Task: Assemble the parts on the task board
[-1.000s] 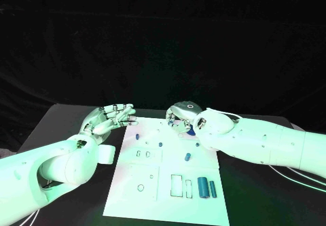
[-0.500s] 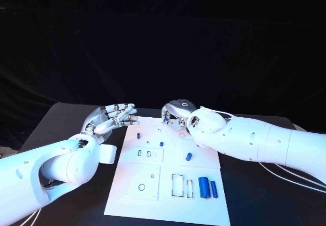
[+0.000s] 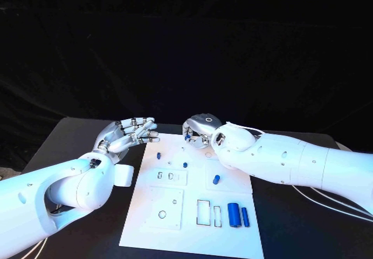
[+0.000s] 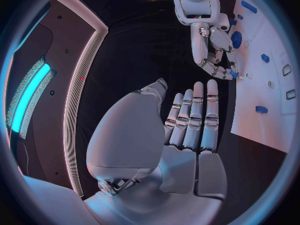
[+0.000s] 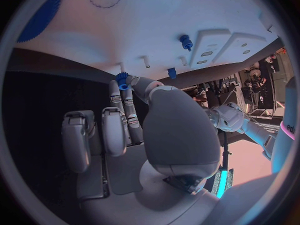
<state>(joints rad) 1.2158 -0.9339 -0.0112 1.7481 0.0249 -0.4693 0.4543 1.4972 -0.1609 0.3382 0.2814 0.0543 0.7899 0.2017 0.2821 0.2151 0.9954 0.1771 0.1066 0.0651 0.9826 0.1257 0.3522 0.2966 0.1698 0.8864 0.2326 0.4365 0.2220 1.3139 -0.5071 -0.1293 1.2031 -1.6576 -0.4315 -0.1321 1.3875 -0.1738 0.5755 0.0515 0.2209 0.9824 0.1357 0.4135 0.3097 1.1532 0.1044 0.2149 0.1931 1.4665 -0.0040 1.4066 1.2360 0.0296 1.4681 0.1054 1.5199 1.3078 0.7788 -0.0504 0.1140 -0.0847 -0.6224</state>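
Now, we see the right hand (image 3: 200, 131) at the far edge of the task board (image 3: 194, 237), fingers curled down over the board's top margin, and the head view hides what is under them; the right wrist view shows a small blue toothed part (image 5: 122, 80) pinched at its fingertips (image 5: 117, 92), just over the white board surface. Whether that part touches the board we cannot tell. The left hand (image 3: 128, 136) hovers beside the board's upper left corner, fingers straight and close together, gripping nothing, as the left wrist view confirms with the flat palm (image 4: 181, 150) and aligned fingers. On the board itself, from the head view, we count five loose blue pieces: two long cylinders (image 3: 234, 215) lying side by side near the board's lower right corner, one of them thicker, a short capsule-shaped piece (image 3: 216, 179) around the board's middle right, and two small pegs (image 3: 158, 155) toward the upper left, the second peg (image 3: 185, 164) a little nearer the centre. The board is a smooth white plate with raised square panels; we make out narrow rectangular slots (image 3: 202, 212) beside the cylinders, a pair of small slots (image 3: 165, 175) in the left middle panel and a round hole (image 3: 161, 214) lower left. The board lies on a matte black table (image 3: 70, 140). The board's near edge sits close to the bottom of the head view, and the wrist views cut most of it off.
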